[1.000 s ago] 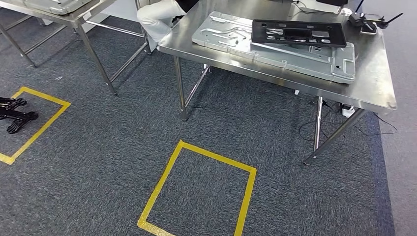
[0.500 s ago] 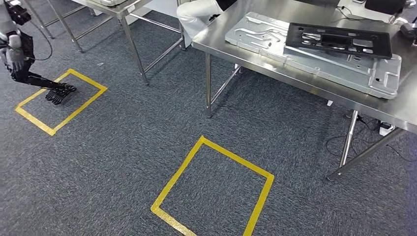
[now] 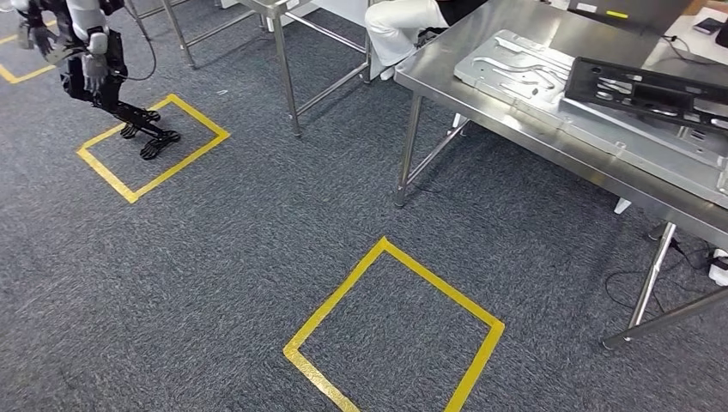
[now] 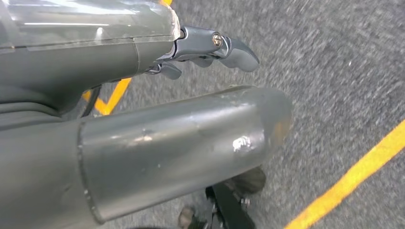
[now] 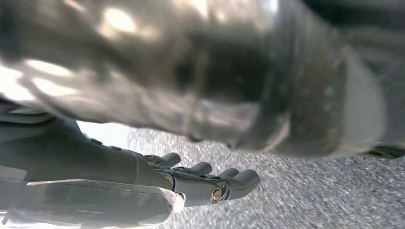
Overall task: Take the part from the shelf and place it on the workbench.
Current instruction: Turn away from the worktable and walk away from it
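The steel workbench (image 3: 475, 39) stands at the right in the head view. On it lies a large silver metal plate (image 3: 528, 70) with a black frame-shaped part (image 3: 654, 89) on top. My left hand (image 4: 200, 47) hangs over the grey carpet, its fingers stretched out and its thick thumb (image 4: 181, 143) apart from them, holding nothing. My right hand (image 5: 200, 183) also hangs above the carpet with its fingers extended and nothing in them.
Another humanoid robot (image 3: 88, 60) stands in a yellow taped square (image 3: 153, 146) at the upper left. A second yellow square (image 3: 395, 330) marks the carpet in front of me. A person in white trousers (image 3: 402, 19) sits behind the workbench. A second steel table's leg (image 3: 288, 86) stands nearby.
The whole picture has shifted to the right, so the camera has turned left. The workbench now sits at the right edge and the other robot has come into view.
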You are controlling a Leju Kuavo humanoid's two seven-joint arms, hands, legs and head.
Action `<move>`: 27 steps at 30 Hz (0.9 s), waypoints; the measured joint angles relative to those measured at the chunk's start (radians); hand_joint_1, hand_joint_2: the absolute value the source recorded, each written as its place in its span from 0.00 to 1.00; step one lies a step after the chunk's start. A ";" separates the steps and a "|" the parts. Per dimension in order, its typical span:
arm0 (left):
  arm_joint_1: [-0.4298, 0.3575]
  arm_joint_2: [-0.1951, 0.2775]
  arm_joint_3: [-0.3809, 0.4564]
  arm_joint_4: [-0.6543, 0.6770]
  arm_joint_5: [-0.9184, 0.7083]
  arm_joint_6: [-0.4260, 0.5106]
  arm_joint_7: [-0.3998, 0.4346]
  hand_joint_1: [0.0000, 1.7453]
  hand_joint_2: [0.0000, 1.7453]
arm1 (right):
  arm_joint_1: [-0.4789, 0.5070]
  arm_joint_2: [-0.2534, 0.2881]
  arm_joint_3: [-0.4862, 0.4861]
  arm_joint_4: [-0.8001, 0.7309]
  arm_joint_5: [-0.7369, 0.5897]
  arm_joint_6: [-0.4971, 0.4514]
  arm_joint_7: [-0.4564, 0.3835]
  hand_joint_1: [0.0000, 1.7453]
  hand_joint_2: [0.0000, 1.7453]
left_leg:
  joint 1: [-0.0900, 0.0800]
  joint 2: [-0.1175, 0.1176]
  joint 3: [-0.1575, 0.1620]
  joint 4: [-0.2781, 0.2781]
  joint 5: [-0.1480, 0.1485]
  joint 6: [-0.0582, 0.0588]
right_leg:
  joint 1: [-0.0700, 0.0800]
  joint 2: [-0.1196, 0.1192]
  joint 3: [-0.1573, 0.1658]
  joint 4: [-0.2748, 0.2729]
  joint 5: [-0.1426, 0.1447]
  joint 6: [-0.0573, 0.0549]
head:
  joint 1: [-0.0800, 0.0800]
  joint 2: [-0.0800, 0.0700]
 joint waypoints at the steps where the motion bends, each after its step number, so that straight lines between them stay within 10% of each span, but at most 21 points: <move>1: 0.000 0.000 0.000 0.000 0.000 0.000 0.000 0.00 0.00 | -0.001 0.001 0.001 0.000 0.004 0.001 0.003 0.00 0.00 | 0.001 -0.013 -0.002 0.002 0.000 -0.002 | 0.000 0.028 0.029 -0.063 0.033 -0.007 | 0.000 0.000; 4: -0.002 -0.003 0.000 0.000 -0.001 0.000 -0.002 0.00 0.00 | -0.004 0.007 0.005 0.003 0.015 0.004 0.015 0.00 0.00 | 0.003 -0.048 -0.016 0.008 0.003 -0.019 | 0.001 0.088 0.069 -0.170 0.062 -0.022 | 0.000 0.000; 6: 0.001 -0.002 0.000 0.000 -0.001 0.000 -0.002 0.00 0.00 | -0.009 0.013 0.007 0.004 0.017 0.004 0.021 0.00 0.00 | 0.007 -0.070 -0.025 0.005 0.009 -0.034 | 0.000 0.068 0.073 -0.185 0.064 -0.027 | 0.000 0.000; 12: 0.001 0.001 0.000 0.000 -0.001 0.001 -0.007 0.00 0.00 | -0.004 0.020 0.008 0.004 0.017 0.006 0.036 0.00 0.00 | 0.006 0.040 -0.141 0.247 -0.115 -0.058 | 0.003 -0.026 0.087 -0.211 0.073 -0.051 | -0.007 0.000; 15: 0.005 0.003 0.000 0.000 -0.001 -0.001 -0.010 0.00 0.00 | -0.003 0.020 0.008 0.004 0.017 0.007 0.041 0.00 0.00 | 0.008 0.061 -0.107 0.201 -0.068 -0.062 | 0.006 -0.065 0.086 -0.202 0.065 -0.049 | -0.007 0.000; 18: 0.003 0.003 0.000 0.000 -0.002 -0.001 -0.011 0.00 0.00 | -0.005 0.020 0.008 0.004 0.017 0.007 0.042 0.00 0.00 | 0.003 0.109 -0.018 0.031 -0.010 -0.050 | 0.013 -0.091 0.088 -0.189 0.054 -0.036 | -0.006 0.000; 21: 0.004 0.003 0.000 0.000 -0.003 -0.002 -0.012 0.00 0.00 | -0.006 0.020 0.008 0.002 0.019 0.008 0.043 0.00 0.00 | -0.001 0.096 -0.015 0.011 -0.005 -0.032 | 0.018 -0.108 0.093 -0.189 0.051 -0.023 | -0.006 0.000; 24: 0.005 0.002 0.000 0.000 -0.009 -0.003 -0.014 0.00 0.00 | -0.009 0.020 0.008 0.000 0.025 0.012 0.045 0.00 0.00 | 0.007 0.074 -0.013 -0.002 0.009 -0.012 | 0.015 -0.058 0.072 -0.134 0.005 -0.008 | -0.006 0.000; 27: 0.002 0.002 -0.001 0.000 -0.015 -0.003 -0.015 0.00 0.00 | -0.012 0.020 0.008 0.000 0.029 0.019 0.041 0.00 0.00 | 0.004 0.046 -0.019 -0.002 0.016 -0.003 | 0.013 -0.011 -0.006 0.046 -0.085 -0.004 | -0.006 0.000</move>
